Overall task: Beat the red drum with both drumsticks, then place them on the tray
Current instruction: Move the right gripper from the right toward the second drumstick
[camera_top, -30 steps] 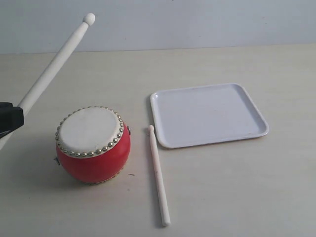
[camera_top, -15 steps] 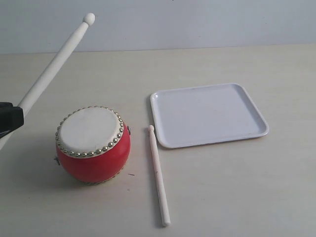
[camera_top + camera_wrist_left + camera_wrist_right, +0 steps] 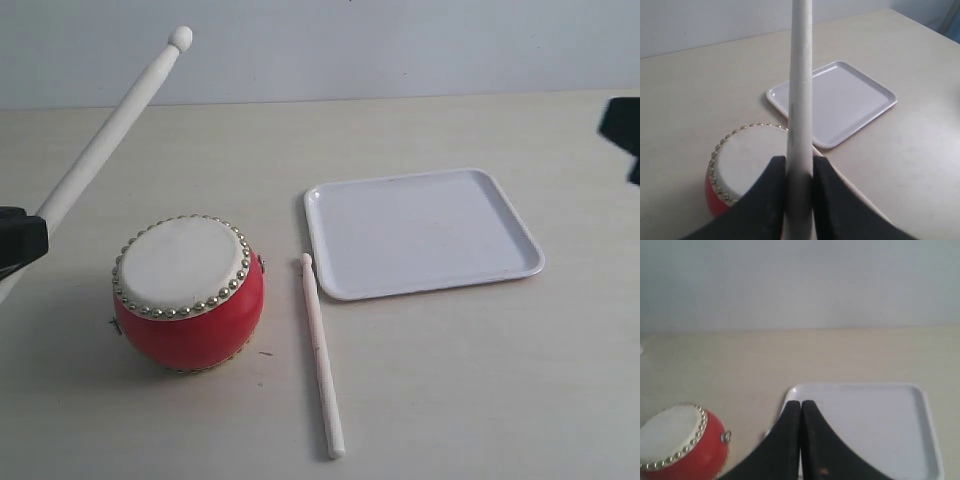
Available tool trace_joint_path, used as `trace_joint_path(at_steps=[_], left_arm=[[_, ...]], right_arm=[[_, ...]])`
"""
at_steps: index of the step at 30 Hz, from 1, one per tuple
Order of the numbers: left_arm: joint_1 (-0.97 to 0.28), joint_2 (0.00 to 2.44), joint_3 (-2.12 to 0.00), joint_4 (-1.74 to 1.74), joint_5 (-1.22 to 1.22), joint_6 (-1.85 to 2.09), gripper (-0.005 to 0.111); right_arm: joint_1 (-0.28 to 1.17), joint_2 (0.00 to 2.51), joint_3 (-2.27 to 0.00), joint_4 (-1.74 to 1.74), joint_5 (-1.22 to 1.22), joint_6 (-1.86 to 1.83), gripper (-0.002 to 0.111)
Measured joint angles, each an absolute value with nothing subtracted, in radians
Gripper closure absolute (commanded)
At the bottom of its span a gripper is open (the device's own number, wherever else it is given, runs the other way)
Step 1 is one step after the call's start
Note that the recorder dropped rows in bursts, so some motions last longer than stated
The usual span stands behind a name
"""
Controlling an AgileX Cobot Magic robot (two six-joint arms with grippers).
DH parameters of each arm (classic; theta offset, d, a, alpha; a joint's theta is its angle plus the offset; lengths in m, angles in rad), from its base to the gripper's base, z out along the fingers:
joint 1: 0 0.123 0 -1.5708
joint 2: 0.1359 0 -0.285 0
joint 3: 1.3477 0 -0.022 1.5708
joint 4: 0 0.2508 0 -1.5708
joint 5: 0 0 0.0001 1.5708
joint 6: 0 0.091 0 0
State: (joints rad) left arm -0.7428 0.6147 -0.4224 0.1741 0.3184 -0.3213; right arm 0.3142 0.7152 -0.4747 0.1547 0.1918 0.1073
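Exterior view: at the far left the black left gripper (image 3: pixel 799 170) has its jaws clamped on a slim pale cream wooden drumstick (image 3: pixel 105 135). It slants upward, with its rounded tip high above the small glossy red barrel-shaped drum (image 3: pixel 190 300) standing on the pale bench (image 3: pixel 480 380). Right of the drum a second drumstick (image 3: pixel 322 360) lies flat on the bench, its far tip just beside the flat white rectangular plastic tray (image 3: pixel 425 235). At the right edge the black right gripper (image 3: pixel 801 407) hovers with its jaws pressed together.
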Motion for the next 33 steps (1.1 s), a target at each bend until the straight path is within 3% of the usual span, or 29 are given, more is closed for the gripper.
trace_joint_path(at_steps=[7,18,33], left_arm=[[-0.743,0.615,-0.422,0.174,0.318,-0.321,0.107],[-0.743,0.615,-0.422,0.174,0.318,-0.321,0.107],[-0.743,0.615,-0.422,0.174,0.317,-0.321,0.107]], right_arm=[[0.451,1.022,-0.586,0.276,0.199,-0.083,0.108],[0.519,1.347,-0.609,0.341,0.207,-0.138,0.107],[0.52,1.577,-0.646,0.402,0.242,-0.145,0.076]])
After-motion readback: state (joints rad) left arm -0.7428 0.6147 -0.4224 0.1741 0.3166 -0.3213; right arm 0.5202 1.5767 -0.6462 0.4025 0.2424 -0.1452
